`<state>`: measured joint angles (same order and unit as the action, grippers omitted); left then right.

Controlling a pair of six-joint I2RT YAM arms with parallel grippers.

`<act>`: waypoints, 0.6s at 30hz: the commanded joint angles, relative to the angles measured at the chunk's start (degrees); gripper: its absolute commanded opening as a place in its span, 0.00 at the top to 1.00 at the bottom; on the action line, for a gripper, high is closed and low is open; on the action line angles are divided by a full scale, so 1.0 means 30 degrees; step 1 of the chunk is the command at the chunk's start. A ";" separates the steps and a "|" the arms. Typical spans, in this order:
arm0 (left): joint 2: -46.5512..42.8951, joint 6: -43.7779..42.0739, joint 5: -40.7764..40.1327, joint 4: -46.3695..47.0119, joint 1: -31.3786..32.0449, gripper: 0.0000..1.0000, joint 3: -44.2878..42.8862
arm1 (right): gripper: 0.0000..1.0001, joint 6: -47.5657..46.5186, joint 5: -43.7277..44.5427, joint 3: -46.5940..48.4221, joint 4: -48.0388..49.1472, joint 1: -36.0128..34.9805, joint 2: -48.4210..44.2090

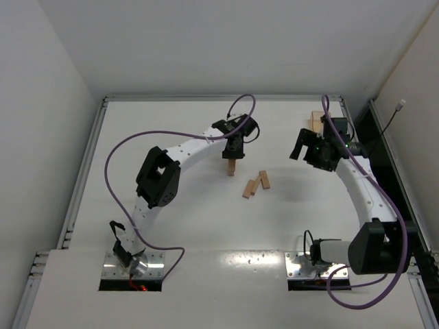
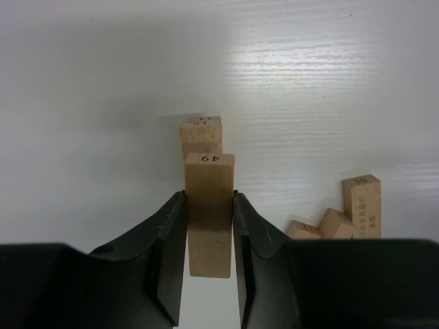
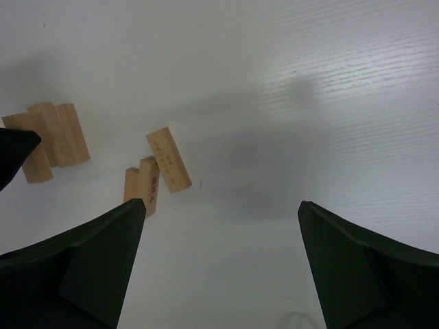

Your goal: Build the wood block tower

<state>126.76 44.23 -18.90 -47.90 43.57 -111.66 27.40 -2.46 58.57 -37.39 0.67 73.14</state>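
My left gripper (image 1: 233,152) (image 2: 209,196) is shut on a plain light-tan wood block (image 2: 209,219) marked 49, held endwise between the fingers. Just beyond it on the table is another wood block (image 2: 201,136), the start of the wood block tower (image 1: 231,168). In the right wrist view these show as a few blocks close together (image 3: 60,133) at the left edge. Three loose blocks (image 1: 255,184) (image 3: 168,159) (image 2: 361,204) lie to the right of the tower. My right gripper (image 1: 302,146) (image 3: 221,203) hovers open over bare table, to the right of the loose blocks.
A small tan box (image 1: 316,122) sits at the back right, partly behind the right arm. The white table (image 1: 171,130) is bounded by a raised rail (image 1: 89,171) on the left and back. Purple cables loop over both arms.
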 commanded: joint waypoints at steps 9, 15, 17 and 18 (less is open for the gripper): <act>0.0577 0.0199 -0.0323 0.0058 0.0242 1.00 -0.1189 | 0.09 0.0477 -0.0880 -0.0069 0.1035 0.0100 0.0199; 0.0579 0.0375 -0.0528 0.0058 0.0066 1.00 -0.1189 | 0.09 0.0477 -0.1055 -0.0069 0.1036 0.0100 0.0199; 0.0579 0.0375 -0.0528 0.0058 0.0066 1.00 -0.1189 | 0.09 0.0477 -0.1258 -0.0069 0.1212 0.0100 0.0199; 0.0579 0.0375 -0.0528 0.0058 0.0066 1.00 -0.1189 | 0.09 0.0477 -0.1260 -0.0069 0.1212 0.0100 0.0199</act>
<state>128.64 44.27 -19.38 -47.97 43.57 -113.10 28.12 -5.02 58.50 -35.99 0.67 73.60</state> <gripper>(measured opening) 0.243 0.915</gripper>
